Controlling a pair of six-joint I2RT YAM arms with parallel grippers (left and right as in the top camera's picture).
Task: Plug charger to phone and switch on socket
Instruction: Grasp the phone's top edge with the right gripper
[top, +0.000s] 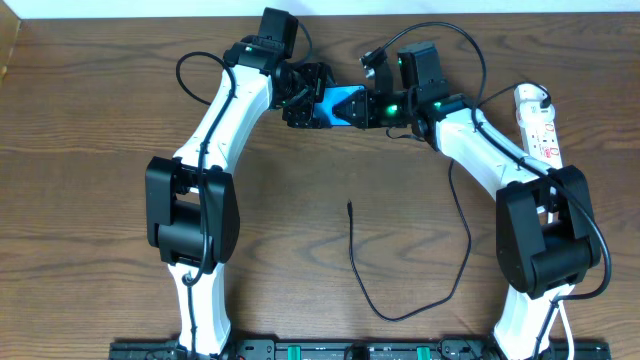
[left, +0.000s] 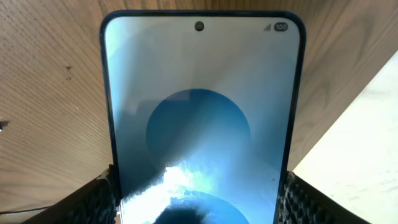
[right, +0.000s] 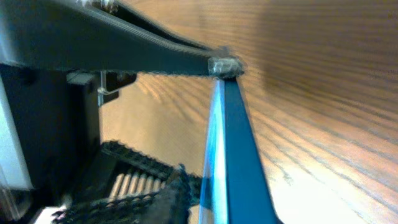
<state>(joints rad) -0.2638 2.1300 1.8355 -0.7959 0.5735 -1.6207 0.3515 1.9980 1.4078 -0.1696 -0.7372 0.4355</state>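
Observation:
The phone (top: 345, 103), with its blue screen lit, is held off the table at the back, between my two grippers. My left gripper (top: 312, 105) is shut on its long edges; in the left wrist view the phone (left: 199, 93) fills the frame between both fingers (left: 199, 193). My right gripper (top: 378, 108) is at the phone's other end. In the right wrist view the phone (right: 239, 155) shows edge-on, with one finger (right: 205, 196) close against its screen side and the other finger hidden. The charger cable (top: 365, 290) lies loose on the table, its plug tip (top: 349, 206) free at mid-table. The socket (top: 538, 125) lies at the far right.
The black cable loops from mid-table toward the front edge, then back up under my right arm toward the socket, where a white adapter (top: 532, 97) sits. A pale wall runs along the table's back edge. Both arm bases stand at the front.

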